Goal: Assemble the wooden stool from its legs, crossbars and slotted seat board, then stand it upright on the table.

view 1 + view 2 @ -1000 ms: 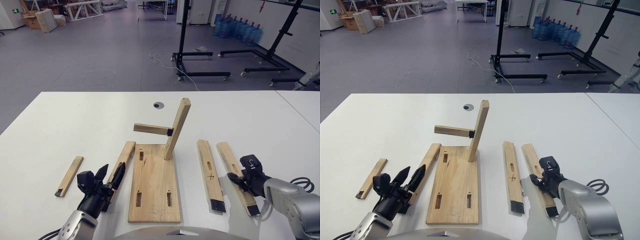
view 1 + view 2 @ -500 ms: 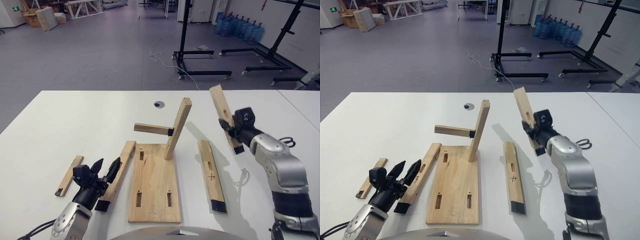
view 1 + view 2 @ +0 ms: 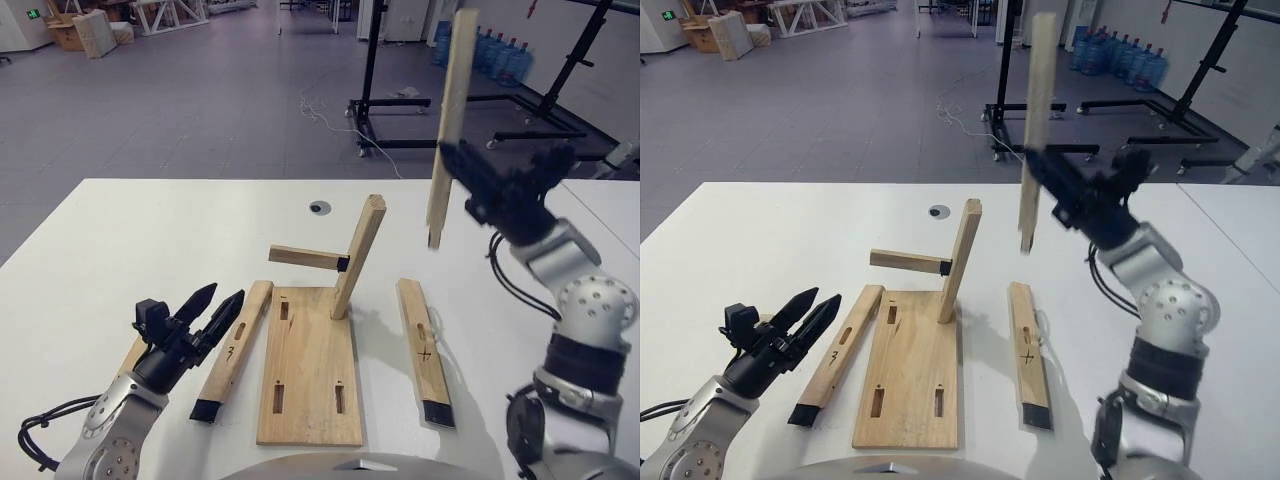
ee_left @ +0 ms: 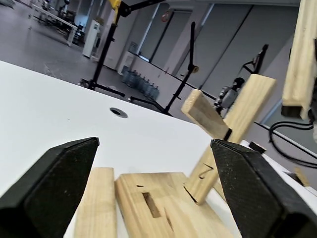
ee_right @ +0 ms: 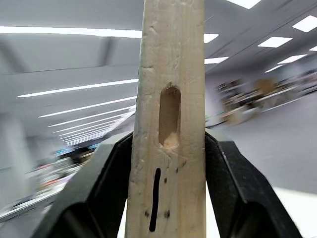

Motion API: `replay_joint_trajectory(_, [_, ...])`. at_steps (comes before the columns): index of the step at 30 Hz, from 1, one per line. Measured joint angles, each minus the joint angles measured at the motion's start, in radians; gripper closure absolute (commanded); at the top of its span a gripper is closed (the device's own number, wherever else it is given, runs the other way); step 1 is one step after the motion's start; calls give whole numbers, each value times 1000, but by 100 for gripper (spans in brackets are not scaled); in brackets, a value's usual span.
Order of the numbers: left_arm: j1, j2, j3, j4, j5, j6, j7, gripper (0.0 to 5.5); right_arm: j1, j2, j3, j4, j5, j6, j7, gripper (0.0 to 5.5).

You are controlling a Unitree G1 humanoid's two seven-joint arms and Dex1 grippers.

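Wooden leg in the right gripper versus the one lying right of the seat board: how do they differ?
The held pale wooden leg stands nearly upright in the air, clamped in the right gripper, clear of the white table. The lying pale wooden leg rests flat on that table beside the slotted seat board, touched by no gripper. Both are flat slats with an oblong slot.

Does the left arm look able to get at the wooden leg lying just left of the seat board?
Probably yes. The left arm's jaws stand open close beside that leg, with nothing lying between them; the right arm is up high, well clear, holding another leg.
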Motion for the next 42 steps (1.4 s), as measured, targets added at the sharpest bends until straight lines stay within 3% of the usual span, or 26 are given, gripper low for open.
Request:
replay_joint_trajectory(5, [0, 86, 15, -81, -159, 87, -96, 137, 103, -27, 142, -145, 33, 33, 138, 345])
replay_joint_trajectory(12, [-38, 171, -27, -94, -230, 196, -154, 137, 112, -42, 478, -133, -354, -192, 329, 345])
replay_joint_trajectory(16, [-99, 197, -42, -88, -255, 230, -171, 137, 86, -24, 580, -83, -476, -293, 379, 345])
replay_joint_trajectory(28, [-152, 145, -138, -77, -63, 135, -172, 137, 19, 17, 645, 20, -490, -322, 450, 345])
replay_joint_trajectory(42, [-85, 105, -142, -153, -71, 82, -184, 137, -20, 14, 648, 106, -478, -279, 496, 349])
